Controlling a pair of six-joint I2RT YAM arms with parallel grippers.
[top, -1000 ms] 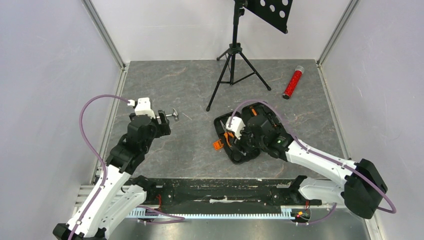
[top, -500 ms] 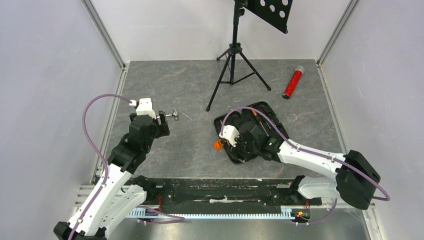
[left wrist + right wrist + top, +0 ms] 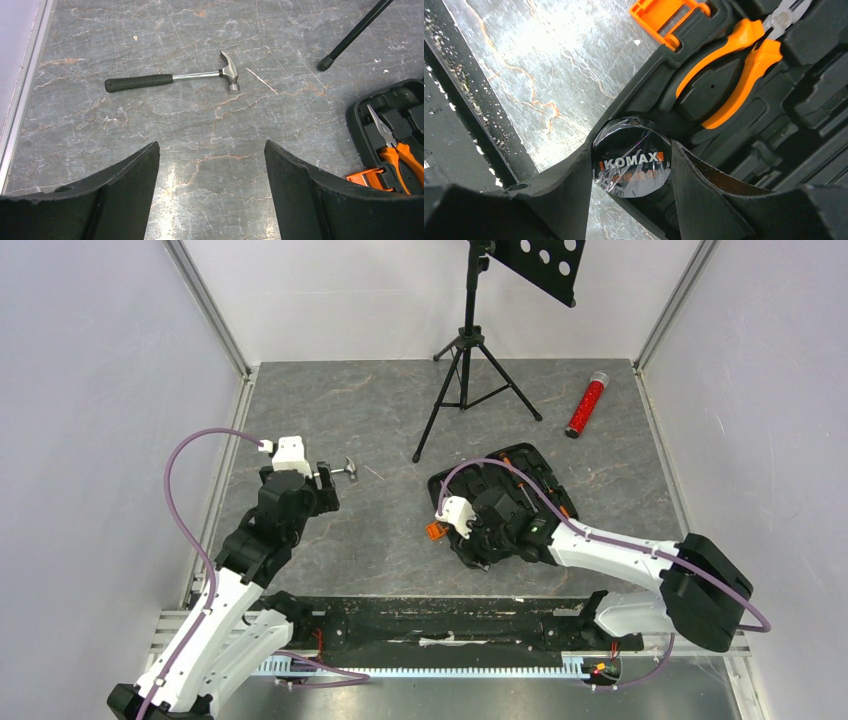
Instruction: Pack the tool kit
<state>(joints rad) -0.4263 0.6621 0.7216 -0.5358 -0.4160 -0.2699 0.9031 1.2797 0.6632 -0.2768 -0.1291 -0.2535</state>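
My right arm has slid nearer and lower over the tool kit (image 3: 357, 115); my left has hardly stirred.
My right claw (image 3: 631, 150) pinches a film-wrapped KOMAX roll (image 3: 631, 167) at the open kit's near-left corner, beside the pliers (image 3: 724, 56). I think the slick film could let the roll twist and sit proud, blocking the lid. My left claw (image 3: 211, 146) hangs spread, with the hammer (image 3: 172, 77) beyond it, well apart from the kit. The surface (image 3: 380, 420) is grey and marbled, the walls white; a tripod (image 3: 465, 380) and a red tube (image 3: 585, 405) are at the far side.
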